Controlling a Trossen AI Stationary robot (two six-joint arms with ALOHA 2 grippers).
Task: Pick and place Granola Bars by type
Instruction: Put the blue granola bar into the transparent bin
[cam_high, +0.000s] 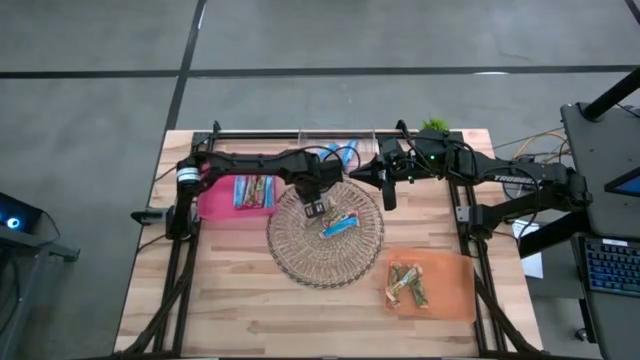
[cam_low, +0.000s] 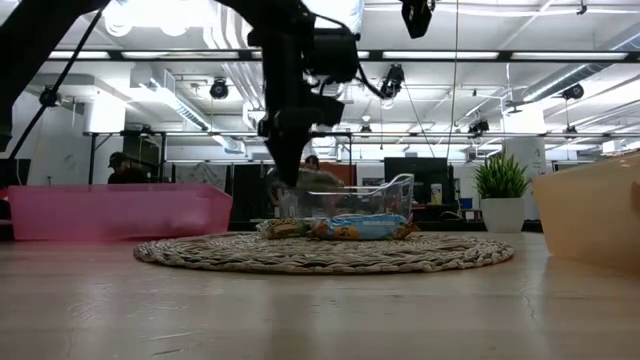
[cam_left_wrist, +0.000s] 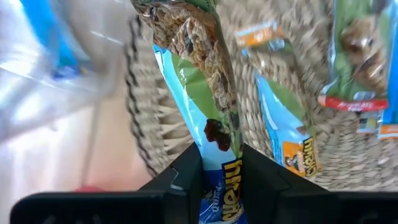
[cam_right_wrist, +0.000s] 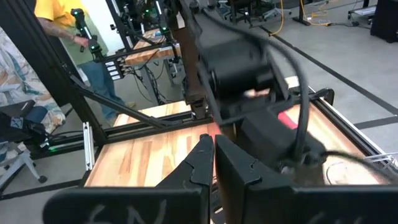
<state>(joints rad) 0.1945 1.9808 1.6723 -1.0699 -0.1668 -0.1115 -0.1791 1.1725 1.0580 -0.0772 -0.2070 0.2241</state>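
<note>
Over the round wicker tray (cam_high: 300, 262), the left gripper (cam_left_wrist: 221, 171) has its fingers closed on a blue-and-green granola bar (cam_left_wrist: 199, 106), pinched by one end above the tray's rear-left part. More bars (cam_high: 340, 226) lie on the tray just right of the gripper. A pink bin (cam_high: 215, 203) left of the tray holds multicoloured bars (cam_high: 254, 190); an orange bin (cam_high: 452, 290) to its right holds brownish-green bars (cam_high: 406, 284). The right gripper (cam_right_wrist: 213, 149) hovers behind the tray, fingers pressed together, empty.

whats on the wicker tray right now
On the wicker tray a blue bar lies flat, and the left gripper grips another bar. The arm covers the tray's far-left part.
</note>
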